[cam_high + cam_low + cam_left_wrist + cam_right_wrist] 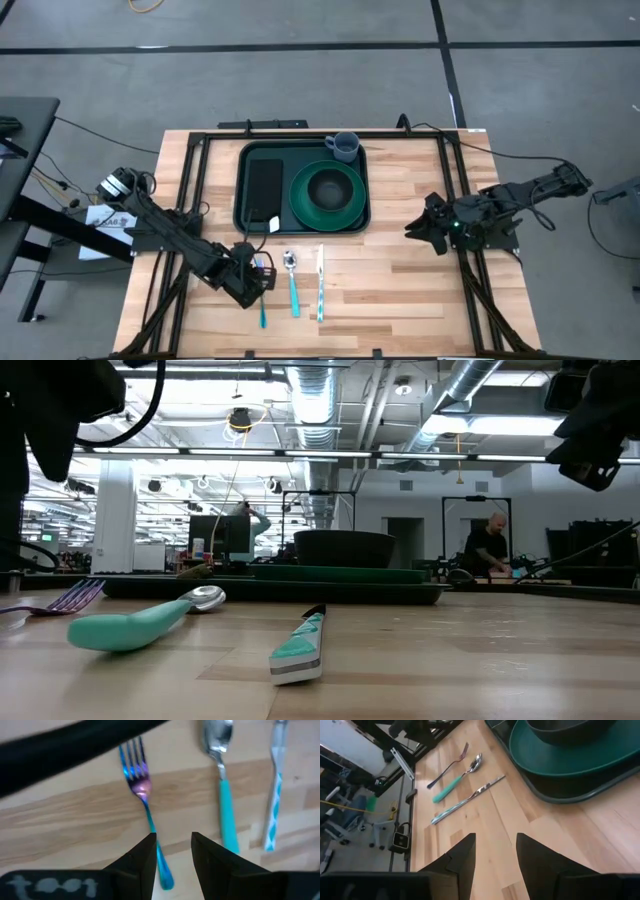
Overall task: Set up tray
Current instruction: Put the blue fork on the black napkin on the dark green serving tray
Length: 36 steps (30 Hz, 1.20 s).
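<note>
The dark green tray (300,155) lies at the table's far middle. It holds a black napkin (265,190), a green plate (300,205) with a dark bowl (330,188) on it, and a grey cup (343,147) at its far right corner. A fork (136,775), a teal-handled spoon (222,785) and a knife (274,795) lie flat side by side on the wood, nearer than the tray. My left gripper (172,845) hovers open above the fork's handle end and points down. My right gripper (495,847) is open over bare wood right of the tray.
Black frame rails (195,180) run along the table's left side and its right side (460,180). Bare wood (400,280) lies between the cutlery and my right arm. People stand in the room behind the table (490,550).
</note>
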Each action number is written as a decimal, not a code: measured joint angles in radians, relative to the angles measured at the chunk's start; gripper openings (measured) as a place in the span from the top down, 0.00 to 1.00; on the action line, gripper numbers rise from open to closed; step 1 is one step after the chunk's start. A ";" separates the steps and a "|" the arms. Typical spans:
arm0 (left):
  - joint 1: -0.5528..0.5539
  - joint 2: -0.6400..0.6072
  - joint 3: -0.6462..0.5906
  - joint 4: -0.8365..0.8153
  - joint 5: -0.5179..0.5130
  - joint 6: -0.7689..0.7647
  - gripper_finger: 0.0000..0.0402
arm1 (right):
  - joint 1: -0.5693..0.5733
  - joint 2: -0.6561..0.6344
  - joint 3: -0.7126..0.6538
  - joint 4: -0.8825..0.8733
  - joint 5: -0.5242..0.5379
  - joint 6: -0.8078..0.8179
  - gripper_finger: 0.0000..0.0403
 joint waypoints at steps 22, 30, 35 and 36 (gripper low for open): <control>0.043 0.191 0.001 0.084 0.111 0.010 0.73 | -0.034 0.000 0.000 -0.007 -0.006 -0.041 0.67; 0.045 0.287 0.001 0.127 0.158 0.018 0.73 | -0.034 0.000 0.000 -0.018 -0.007 -0.039 0.67; 0.045 0.305 0.005 0.137 0.172 0.021 0.73 | -0.034 0.000 0.000 -0.020 -0.007 -0.039 0.67; 0.045 0.305 0.005 0.136 0.172 0.024 0.73 | -0.034 0.000 0.000 -0.020 -0.007 -0.039 0.67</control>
